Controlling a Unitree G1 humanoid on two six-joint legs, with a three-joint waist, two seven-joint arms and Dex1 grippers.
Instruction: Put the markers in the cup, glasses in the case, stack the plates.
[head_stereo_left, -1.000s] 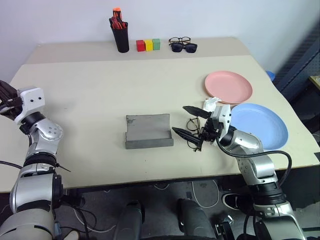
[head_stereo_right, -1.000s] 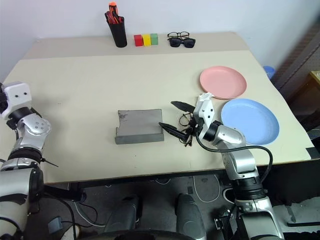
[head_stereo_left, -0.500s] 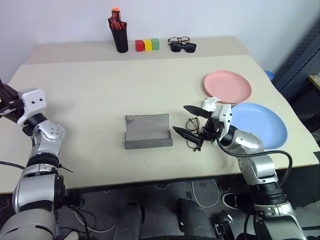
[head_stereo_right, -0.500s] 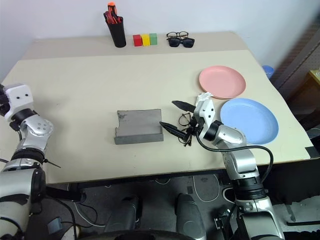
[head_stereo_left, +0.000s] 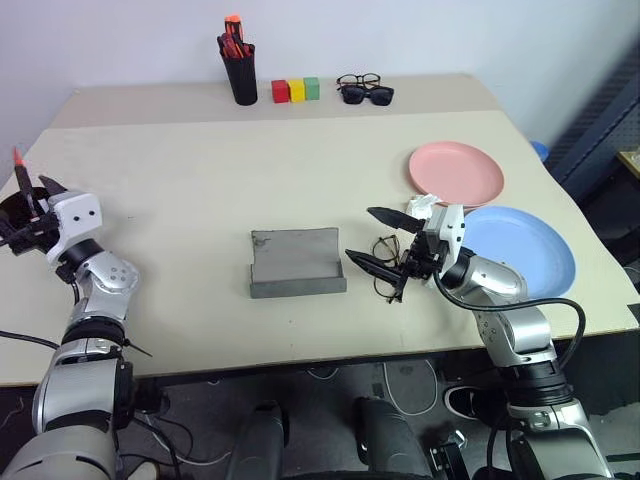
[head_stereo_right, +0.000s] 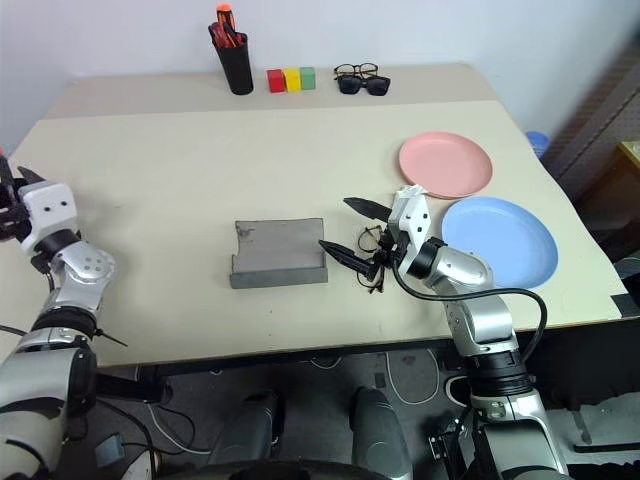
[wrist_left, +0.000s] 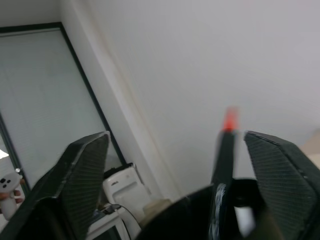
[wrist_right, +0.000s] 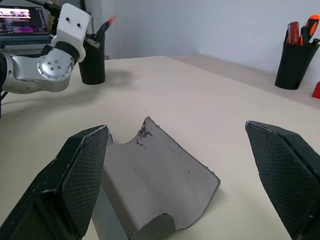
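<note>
A red marker (head_stereo_left: 19, 177) is seen in the cup (wrist_right: 92, 65); both sets of jaws stand apart, while the glasses (head_stereo_left: 388, 262) beside the open case (head_stereo_left: 296, 262) and the unstacked plates (head_stereo_left: 456, 173) remain.

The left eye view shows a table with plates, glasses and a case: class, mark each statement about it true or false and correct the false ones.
1. The pink plate is stacked on the blue plate. False: they lie side by side, pink farther back.
2. The grey case lies open. True.
3. The thin-framed glasses are inside the case. False: they lie on the table beside it.
4. The right gripper is open. True.
5. The black pen holder stands at the table's far edge. True.
</note>
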